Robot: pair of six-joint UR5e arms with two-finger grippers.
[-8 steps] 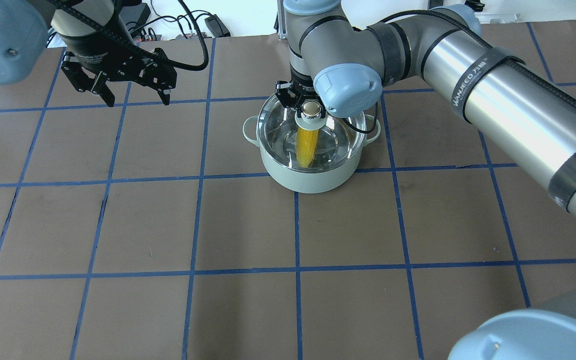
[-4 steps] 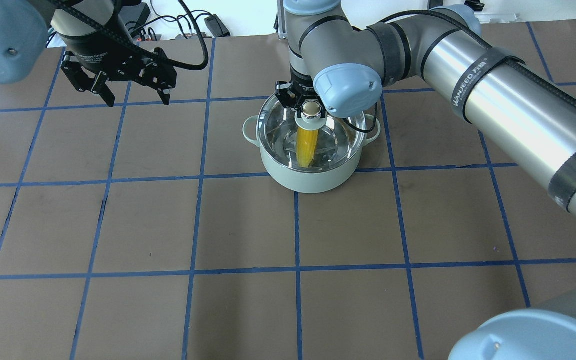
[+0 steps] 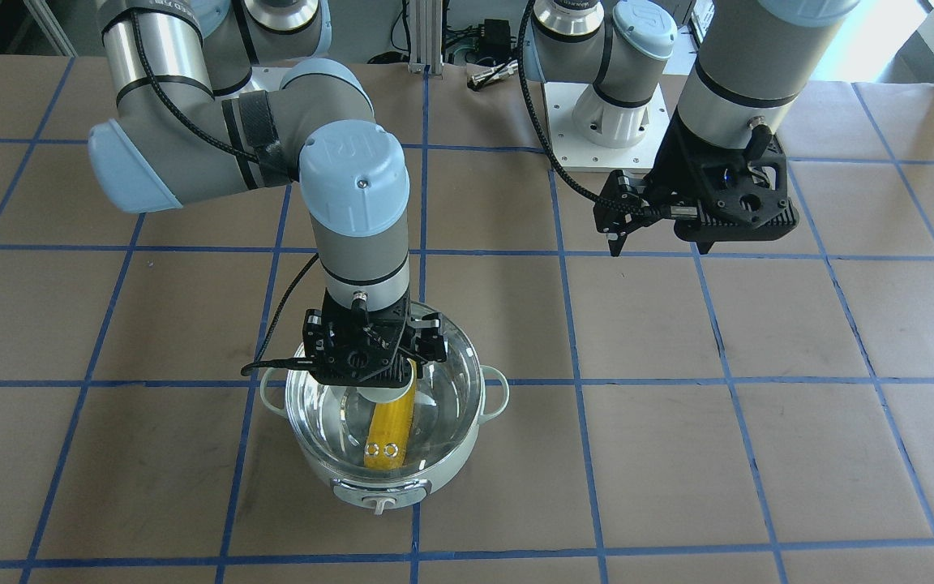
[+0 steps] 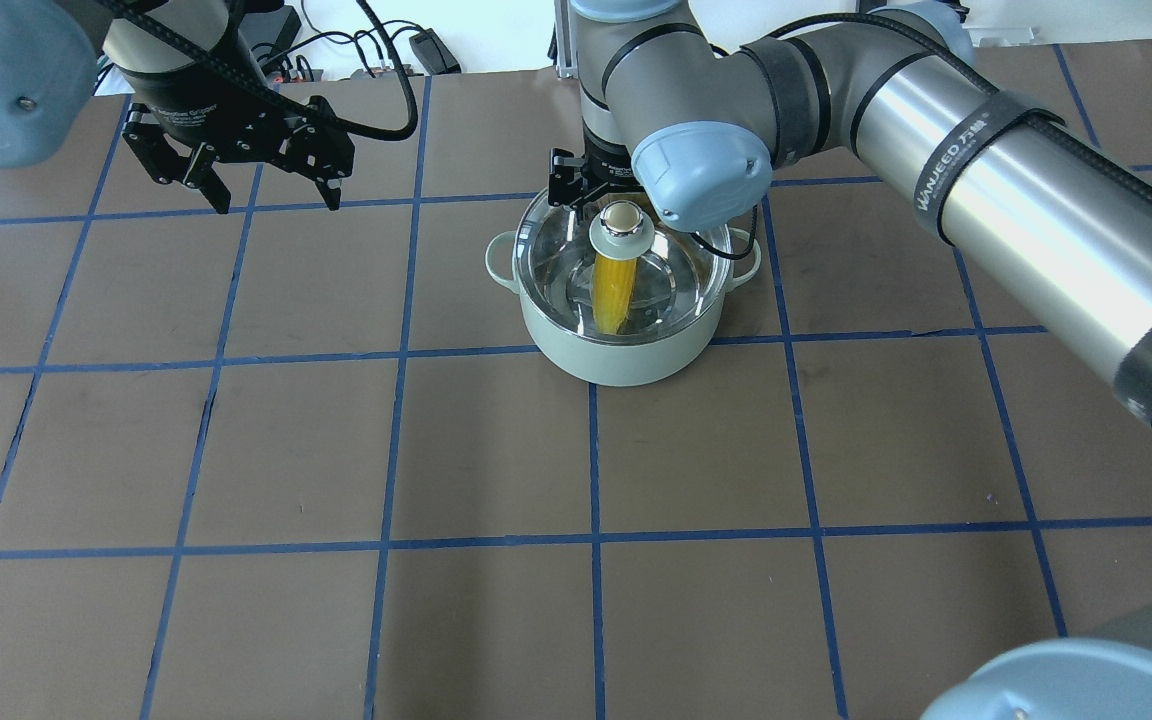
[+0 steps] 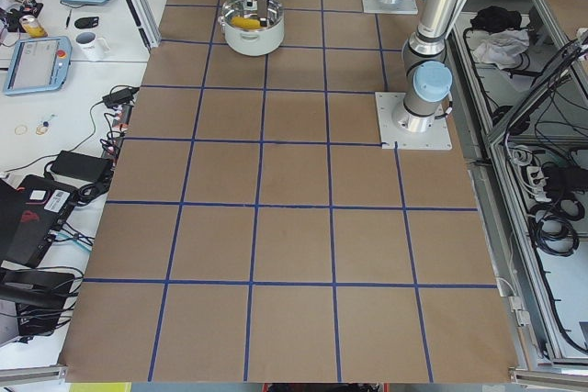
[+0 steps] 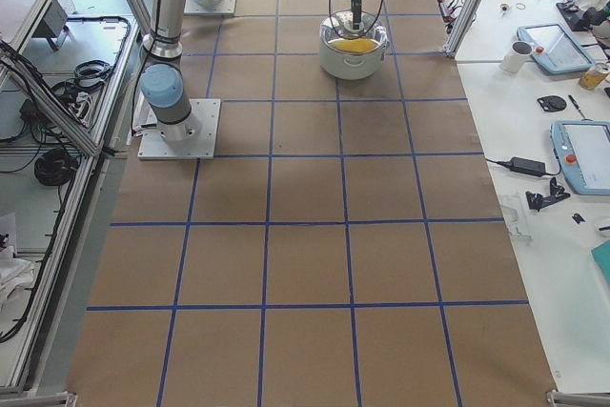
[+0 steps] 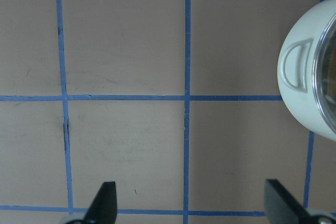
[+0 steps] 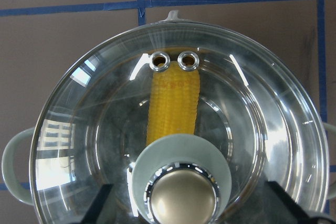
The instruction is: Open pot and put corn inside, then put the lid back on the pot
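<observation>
Bright, even light; white reflections streak the lid; side views small, perhaps slightly soft.

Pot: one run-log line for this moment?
lid: on pot | corn: inside pot, under lid | right hand: open, above knob | left hand: open, away from pot

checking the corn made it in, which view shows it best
The right wrist view: the corn lies close and sharp under the lid. Front-facing and overhead show it smaller; side views, a yellow speck; left wrist, none.
</observation>
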